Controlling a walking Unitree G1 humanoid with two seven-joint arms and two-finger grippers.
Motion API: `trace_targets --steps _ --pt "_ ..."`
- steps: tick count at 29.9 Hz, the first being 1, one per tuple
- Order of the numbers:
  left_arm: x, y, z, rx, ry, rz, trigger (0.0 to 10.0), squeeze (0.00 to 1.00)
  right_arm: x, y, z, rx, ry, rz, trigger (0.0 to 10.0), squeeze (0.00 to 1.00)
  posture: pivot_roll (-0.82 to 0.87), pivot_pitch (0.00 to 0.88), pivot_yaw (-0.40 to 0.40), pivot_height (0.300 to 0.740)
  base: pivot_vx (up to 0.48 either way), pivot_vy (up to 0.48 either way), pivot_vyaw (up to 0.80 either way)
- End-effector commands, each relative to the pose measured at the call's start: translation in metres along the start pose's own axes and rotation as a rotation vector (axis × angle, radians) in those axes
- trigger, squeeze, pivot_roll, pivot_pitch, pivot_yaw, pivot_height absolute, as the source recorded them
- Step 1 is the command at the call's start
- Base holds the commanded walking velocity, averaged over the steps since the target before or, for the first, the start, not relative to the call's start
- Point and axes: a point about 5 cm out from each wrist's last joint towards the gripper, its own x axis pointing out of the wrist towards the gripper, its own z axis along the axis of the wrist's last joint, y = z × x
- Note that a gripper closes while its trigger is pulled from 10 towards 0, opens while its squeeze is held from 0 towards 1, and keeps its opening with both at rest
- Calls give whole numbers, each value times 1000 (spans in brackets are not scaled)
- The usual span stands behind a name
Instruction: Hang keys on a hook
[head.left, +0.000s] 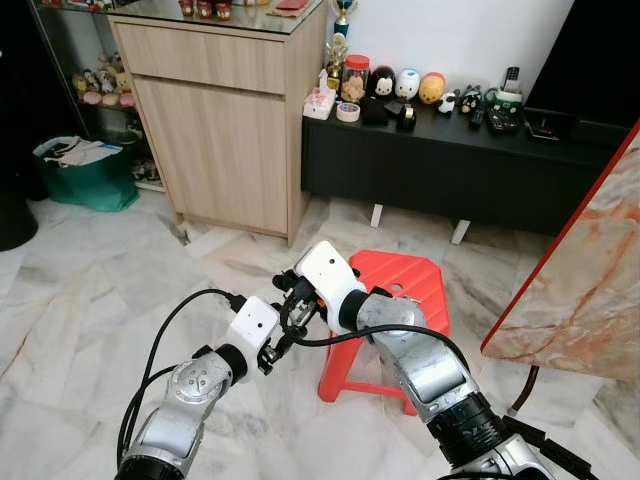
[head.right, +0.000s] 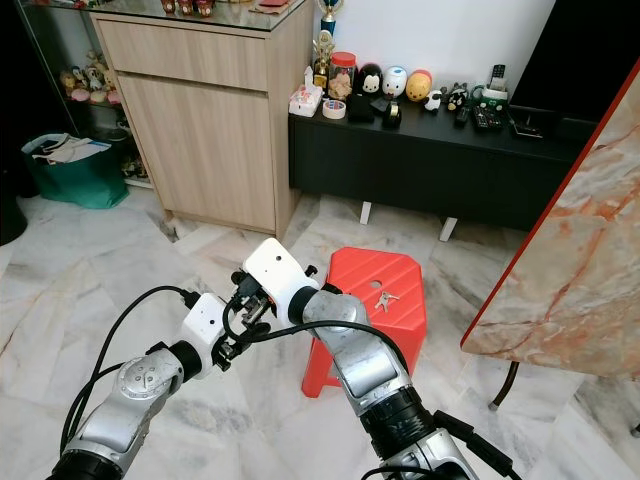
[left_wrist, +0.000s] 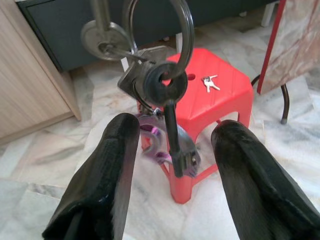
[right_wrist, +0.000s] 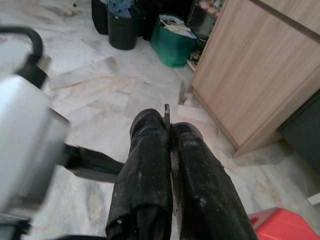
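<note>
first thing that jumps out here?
A bunch of keys on a big ring hangs between the open fingers of the left gripper, pinched from above by the shut right gripper. Behind them a red stool stands on the marble floor, with a second small key set on its seat.

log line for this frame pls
stage: handover | right gripper: shut on key bunch | left gripper: open under it | second keys: on red stool
</note>
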Motion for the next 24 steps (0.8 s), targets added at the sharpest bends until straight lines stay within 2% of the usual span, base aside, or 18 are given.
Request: trace_targets --steps 1,5,6,7,8,24 --pt "2 4 1 -18 0 18 10000 0 -1 2 6 -9 -23 8 10000 0 85 0 -95 722 0 0 0" --pt "2 5 1 -16 3 24 10000 0 -1 3 8 -7 -28 11 10000 0 82 0 -93 722 0 0 0" --pt "3 5 1 -25 -1 25 3294 0 -2 3 8 -5 -29 12 10000 0 84 0 -93 722 0 0 0" --pt "3 5 1 -27 -3 25 3294 0 -2 3 8 -5 -29 12 10000 0 84 0 -93 722 0 0 0" --pt "3 5 1 -28 -4 24 0 0 -2 3 8 -5 -29 12 10000 0 83 0 -93 722 0 0 0" --pt "-2 8 0 -37 -4 10 0 0 -2 4 3 -3 -13 10 10000 0 89 0 -93 722 0 0 0"
